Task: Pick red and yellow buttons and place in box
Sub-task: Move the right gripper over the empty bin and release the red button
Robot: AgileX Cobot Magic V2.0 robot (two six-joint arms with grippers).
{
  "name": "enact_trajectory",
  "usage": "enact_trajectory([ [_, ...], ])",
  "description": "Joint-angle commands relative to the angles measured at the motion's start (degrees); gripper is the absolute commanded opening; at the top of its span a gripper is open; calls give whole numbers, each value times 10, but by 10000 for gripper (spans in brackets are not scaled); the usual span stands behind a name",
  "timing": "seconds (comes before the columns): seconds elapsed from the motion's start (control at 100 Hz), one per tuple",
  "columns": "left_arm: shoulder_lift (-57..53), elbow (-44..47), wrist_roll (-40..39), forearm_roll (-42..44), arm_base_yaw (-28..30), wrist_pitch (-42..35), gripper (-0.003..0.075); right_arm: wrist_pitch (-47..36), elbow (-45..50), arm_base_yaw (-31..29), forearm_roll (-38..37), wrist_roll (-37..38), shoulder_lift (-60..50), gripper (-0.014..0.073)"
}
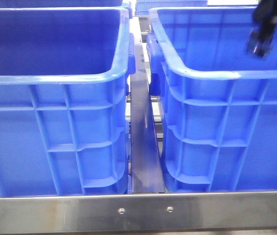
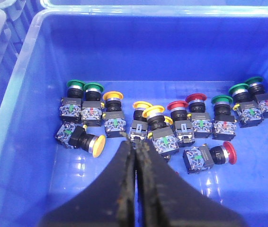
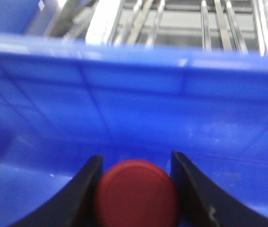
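The right claw (image 3: pixel 136 189) grips a red button (image 3: pixel 136 194) between its fingers, inside the right crate (image 1: pixel 217 73), so this one looks not yet released. The left claw (image 2: pixel 135 156) is closed and empty above the pile (image 2: pixel 162 123): five yellow, three red, five green remain.

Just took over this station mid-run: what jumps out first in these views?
Two big blue crates fill the front view, side by side with a metal rail between them. In the left wrist view, a crate floor holds a cluster of push buttons with green, yellow and red caps, the left gripper shut just above them. The right gripper is clamped on a red button inside a crate.
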Motion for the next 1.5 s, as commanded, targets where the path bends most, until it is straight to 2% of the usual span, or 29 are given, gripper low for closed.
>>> enact_trajectory([
  [0.0, 1, -14, 1, -2, 0, -43, -19, -26, -31, 8, 10, -13, 10, 181],
  [0.41, 1, -14, 1, -2, 0, -43, -19, -28, -114, 17, 11, -13, 122, 181],
  [0.75, 1, -14, 1, -2, 0, -42, -19, -15, -120, 17, 11, -13, 156, 188],
  [0.85, 1, -14, 1, -2, 0, -42, -19, -5, -120, 17, 11, -13, 153, 265],
  [0.98, 1, -14, 1, -2, 0, -42, -19, 7, -120, 17, 11, -13, 143, 456],
  [1.11, 1, -14, 1, -2, 0, -42, -19, 9, -120, 17, 11, -12, 128, 563],
  [1.49, 1, -14, 1, -2, 0, -41, -19, 12, -100, 15, 15, -12, 18, 573],
])
